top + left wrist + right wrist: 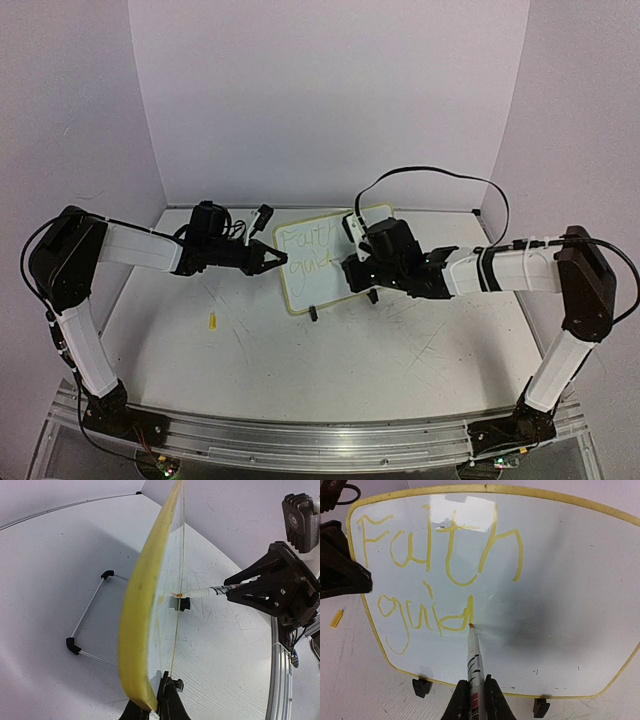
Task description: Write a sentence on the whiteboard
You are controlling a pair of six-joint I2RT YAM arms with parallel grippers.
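The whiteboard (318, 262), white with a thin yellow rim and black clip feet, stands upright at the table's middle back. Yellow writing on it reads "Faith" and below "guid" (425, 612). My left gripper (272, 262) is shut on the board's left edge; the left wrist view shows the yellow rim (140, 625) between its fingers. My right gripper (352, 272) is shut on a white marker (473, 655), whose orange tip touches the board at the end of the "d". The right gripper and marker also show in the left wrist view (215, 591).
A small yellow marker cap (213, 321) lies on the table left of the board, also in the right wrist view (336, 618). The wire stand (87, 615) sits behind the board. White walls enclose the back and sides. A metal rail (300, 440) runs along the near edge.
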